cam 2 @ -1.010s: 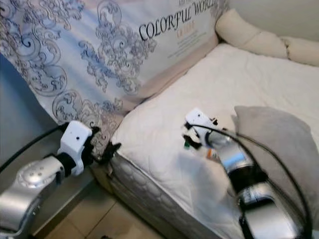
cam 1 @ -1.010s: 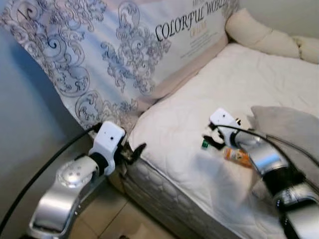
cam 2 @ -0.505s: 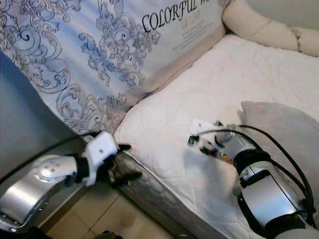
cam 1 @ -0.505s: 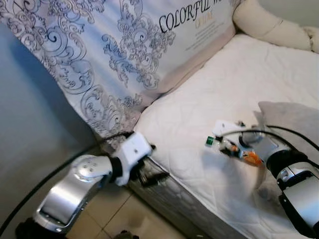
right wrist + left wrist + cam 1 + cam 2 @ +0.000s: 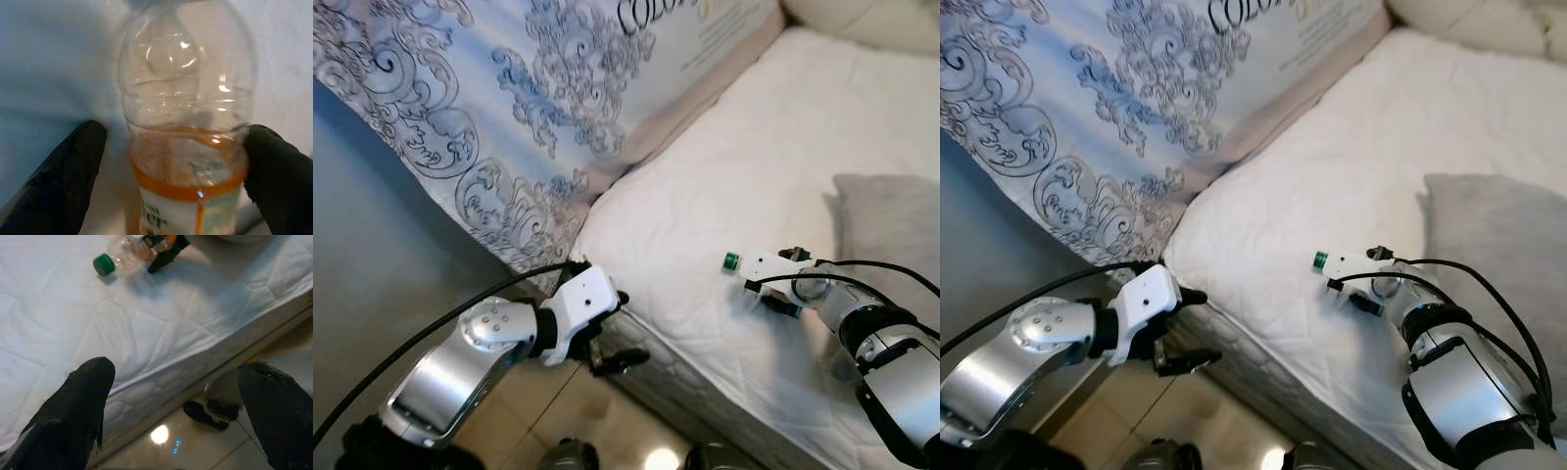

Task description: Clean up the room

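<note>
Clear plastic bottle with green cap (image 5: 188,122) sits between your right gripper's (image 5: 176,161) 2 parted fingers, unclamped. Next: close, lift off the white quilted mattress (image 5: 783,176). Left gripper (image 5: 181,416) spread, idle.

We tipped our head down, so the headboard lettering slid off the top and more floor tile came into view. Our left gripper (image 5: 607,338) dropped a little beside the mattress (image 5: 734,196) corner, fingers spread over the floor. Our right gripper (image 5: 173,171) drew back toward us along the bed, and the bottle (image 5: 188,122) went from lying beside it to sitting between its fingers (image 5: 63,181), green cap (image 5: 731,260) pointing away.
</note>
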{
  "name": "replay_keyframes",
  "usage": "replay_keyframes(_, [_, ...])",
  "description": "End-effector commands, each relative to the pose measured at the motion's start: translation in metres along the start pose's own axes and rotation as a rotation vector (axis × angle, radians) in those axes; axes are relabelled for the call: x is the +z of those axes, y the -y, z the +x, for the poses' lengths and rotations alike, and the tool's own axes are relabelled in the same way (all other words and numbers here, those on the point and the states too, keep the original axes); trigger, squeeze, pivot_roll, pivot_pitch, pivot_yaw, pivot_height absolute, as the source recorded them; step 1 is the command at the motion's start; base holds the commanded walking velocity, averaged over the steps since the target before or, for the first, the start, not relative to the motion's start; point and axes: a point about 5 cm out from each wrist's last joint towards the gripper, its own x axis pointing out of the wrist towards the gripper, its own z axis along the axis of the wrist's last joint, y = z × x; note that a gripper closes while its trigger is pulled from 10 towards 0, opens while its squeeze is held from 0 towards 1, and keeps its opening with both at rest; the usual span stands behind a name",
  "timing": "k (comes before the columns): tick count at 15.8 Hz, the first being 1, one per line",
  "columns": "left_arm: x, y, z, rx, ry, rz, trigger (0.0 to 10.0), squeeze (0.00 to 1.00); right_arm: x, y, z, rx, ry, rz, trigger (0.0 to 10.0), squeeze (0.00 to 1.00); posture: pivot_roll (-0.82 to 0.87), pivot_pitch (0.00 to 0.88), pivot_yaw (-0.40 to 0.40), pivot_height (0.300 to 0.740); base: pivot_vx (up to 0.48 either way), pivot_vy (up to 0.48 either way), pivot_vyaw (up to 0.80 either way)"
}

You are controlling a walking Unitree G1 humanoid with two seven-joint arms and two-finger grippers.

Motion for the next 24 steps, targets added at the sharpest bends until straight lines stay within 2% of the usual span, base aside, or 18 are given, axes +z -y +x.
replay_keyframes(1, [-0.001, 0.005, -0.002, -0.029, -0.01, -0.001, 10.0, 0.0, -0.002, 0.004, -0.001, -0.047, -0.006, 0.009, 5.6, 0.0, 0.07, 0.191, 0.092, 0.74, 0.0, 0.0, 0.0])
replay_keyframes(2, [-0.001, 0.005, -0.003, -0.032, -0.012, 0.0, 10.0, 0.0, -0.004, 0.006, -0.001, -0.061, -0.007, 0.012, 2.4, 0.0, 0.07, 0.191, 0.092, 0.74, 0.0, 0.0, 0.0])
replay_keyframes(3, [-0.001, 0.005, -0.003, -0.033, -0.014, 0.0, 10.0, 0.0, -0.004, 0.007, -0.002, -0.069, -0.004, 0.02, 1.0, 0.0, 0.07, 0.189, 0.091, 0.74, 0.0, 0.0, 0.0])
replay_keyframes(4, [-0.001, 0.005, -0.003, -0.035, -0.015, -0.001, 10.0, 0.0, -0.004, 0.007, -0.002, -0.075, 0.0, 0.031, 0.0, 0.0, 0.07, 0.187, 0.09, 0.74, 0.0, 0.0, 0.0])
replay_keyframes(12, [-0.003, 0.007, -0.003, -0.025, -0.016, -0.004, 10.0, 0.0, 0.008, 0.018, -0.004, -0.121, 0.038, 0.034, 0.0, 0.0, 0.06, 0.132, 0.087, 0.74, 0.0, 0.0, 0.0])
replay_keyframes(15, [-0.004, 0.007, -0.002, -0.013, -0.018, -0.012, 10.0, 0.0, 0.01, 0.023, -0.005, -0.128, 0.047, 0.095, 0.0, 0.0, 0.06, 0.105, 0.086, 0.74, 0.0, 0.0, 0.0])
replay_keyframes(17, [-0.005, 0.005, -0.001, 0.031, -0.015, -0.016, 10.0, 0.0, 0.015, 0.025, -0.005, -0.134, 0.085, 0.208, 0.0, 0.0, 0.05, 0.076, 0.089, 0.74, 0.0, 0.0, 0.0])
replay_keyframes(19, [-0.007, 0.004, -0.003, 0.095, -0.001, -0.018, 10.0, 0.0, 0.028, 0.029, -0.007, -0.137, 0.174, 0.332, 0.0, 0.0, 0.03, 0.036, 0.098, 0.74, 0.0, 0.0, 0.0])
replay_keyframes(20, [-0.009, 0.005, -0.006, 0.13, 0.009, -0.028, 10.0, 0.0, 0.039, 0.031, -0.008, -0.122, 0.278, 0.443, 0.0, 0.0, 0.02, 0.024, 0.104, 0.74, 0.0, 0.0, 0.0])
replay_keyframes(22, [-0.013, 0.002, -0.013, 0.265, 0.035, -0.078, 10.0, 0.0, 0.066, 0.042, -0.019, -0.137, 0.611, 0.788, 0.0, 0.0, 0.0, 0.0, 0.118, 0.74, 0.0, 0.0, 0.0])
replay_keyframes(23, [-0.014, -0.004, -0.016, 0.377, 0.052, -0.09, 10.0, 0.0, 0.07, 0.042, -0.024, -0.145, 0.719, 0.913, 0.0, 0.0, -0.01, 0.0, 0.121, 0.74, 0.0, 0.0, 0.0])
replay_keyframes(24, [-0.017, -0.007, -0.02, 0.456, 0.06, -0.138, 10.0, 0.0, 0.07, 0.035, -0.029, -0.133, 0.769, 0.987, 0.0, 0.0, -0.03, 0.0, 0.122, 0.74, 0.0, 0.0, 0.0])
